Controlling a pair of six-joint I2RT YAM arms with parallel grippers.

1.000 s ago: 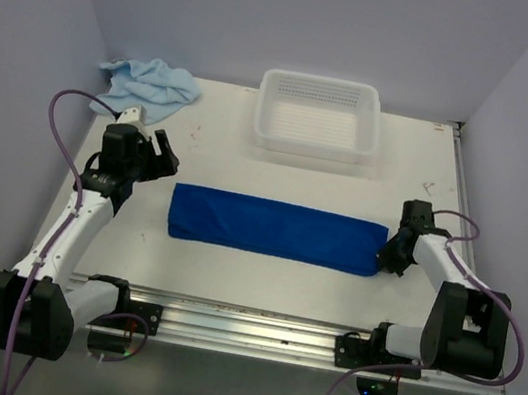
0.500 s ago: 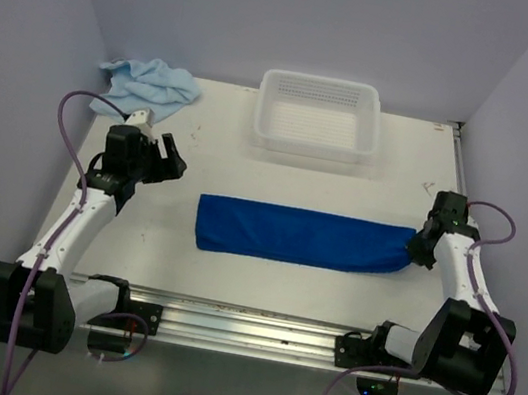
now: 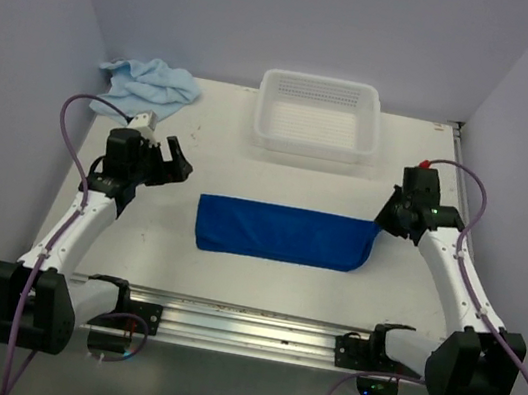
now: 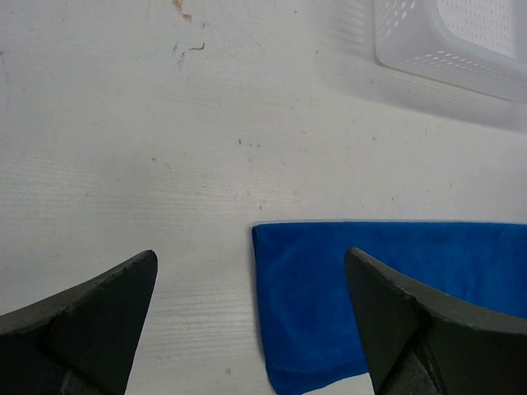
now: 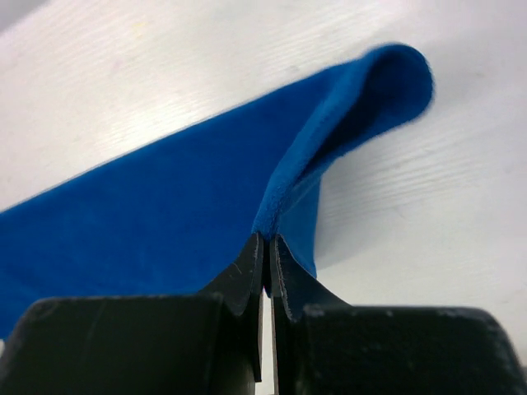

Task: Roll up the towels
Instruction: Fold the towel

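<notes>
The dark blue towel [image 3: 283,233] lies as a long folded strip across the middle of the table. My right gripper [image 3: 384,223] is shut on its right end, which is lifted and curled back over the strip; the right wrist view shows the towel [image 5: 165,214] pinched edge-on between the closed jaws of that gripper [image 5: 267,240]. To the left of the strip my left gripper [image 3: 173,164] hangs open and holds nothing. In its wrist view the left gripper [image 4: 249,255] frames the towel's [image 4: 387,288] left end below. The pale blue towel [image 3: 149,85] lies crumpled at the back left.
A white perforated basket [image 3: 318,115] stands at the back centre, and its corner shows in the left wrist view as the basket [image 4: 445,41]. A metal rail [image 3: 243,321] runs along the near edge between the arm bases. Walls close in the table on three sides.
The right gripper pulled the dark blue towel to the right, then lifted its right end and carried it back leftward. The left gripper's jaws opened wider.
</notes>
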